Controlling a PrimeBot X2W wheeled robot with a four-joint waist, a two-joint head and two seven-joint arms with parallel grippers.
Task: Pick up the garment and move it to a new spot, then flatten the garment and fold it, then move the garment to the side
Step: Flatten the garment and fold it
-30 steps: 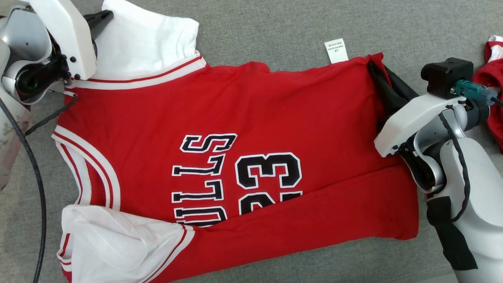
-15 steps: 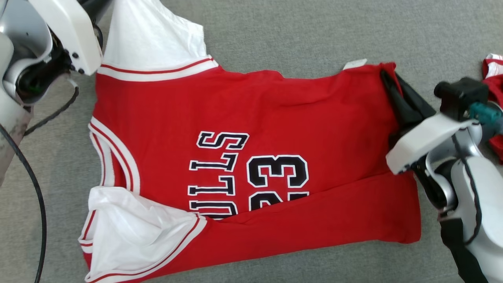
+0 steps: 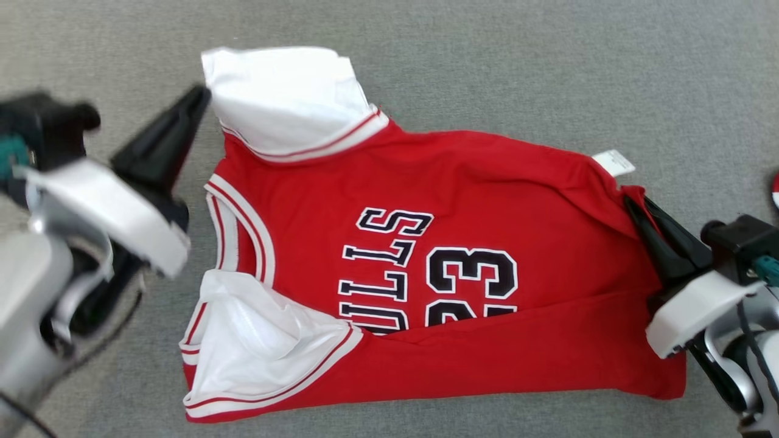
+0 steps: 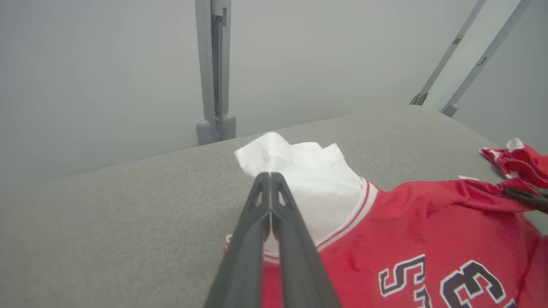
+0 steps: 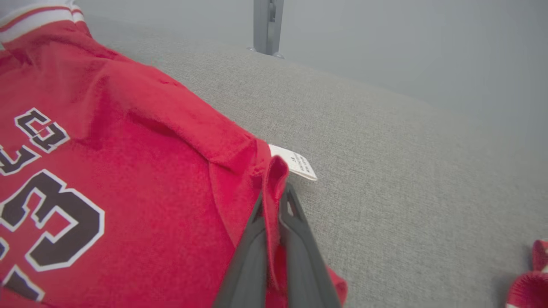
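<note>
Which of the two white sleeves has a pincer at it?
The far sleeve, with the left pincer shut on its edge; the near sleeve lies alone, crumpled.

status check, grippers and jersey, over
Right gripper shut on jersey hem. Left gripper shut at white sleeve edge, hold unclear. Jersey part folded. Second red garment off right, not blocking.

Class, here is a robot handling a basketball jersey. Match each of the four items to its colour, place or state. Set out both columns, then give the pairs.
Column one
1. left gripper
2. right gripper
3. care label
4. number 23

Column two
A. white, poking out past the jersey onto the grey surface
B. closed on the red hem
C. closed, tips at the white sleeve
D. black, outlined in white

Pairs: 1-C, 2-B, 3-A, 4-D
</note>
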